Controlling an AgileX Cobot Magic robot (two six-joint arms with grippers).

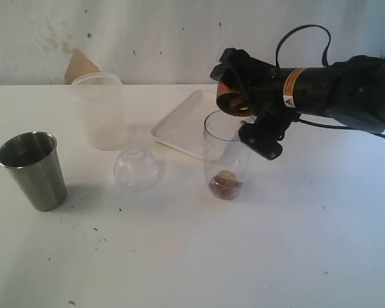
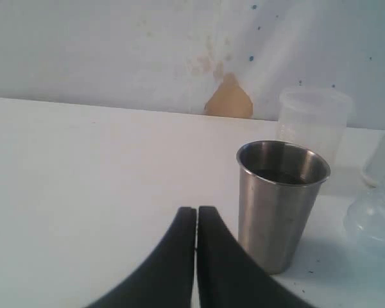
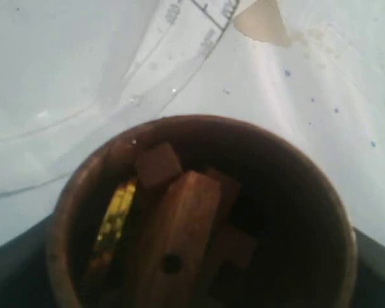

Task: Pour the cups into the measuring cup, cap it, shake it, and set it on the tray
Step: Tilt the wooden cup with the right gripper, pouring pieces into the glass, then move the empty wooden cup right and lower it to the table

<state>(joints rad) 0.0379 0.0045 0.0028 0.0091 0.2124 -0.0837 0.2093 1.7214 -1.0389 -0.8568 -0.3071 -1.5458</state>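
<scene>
My right gripper is shut on the small brown wooden cup, which is tipped on its side just above the rim of the clear measuring cup. A few brown pieces lie at the measuring cup's bottom. In the right wrist view the wooden cup still holds wooden blocks, with the measuring cup's marked rim beyond. The steel tumbler stands upright at the left. My left gripper is shut and empty, held above the table near the tumbler. The clear dome cap rests on the table.
A frosted whitish tub stands behind the cap. The white tray lies flat behind the measuring cup, with nothing on it. A cable loops above the right arm. A pale wall closes the table's far edge.
</scene>
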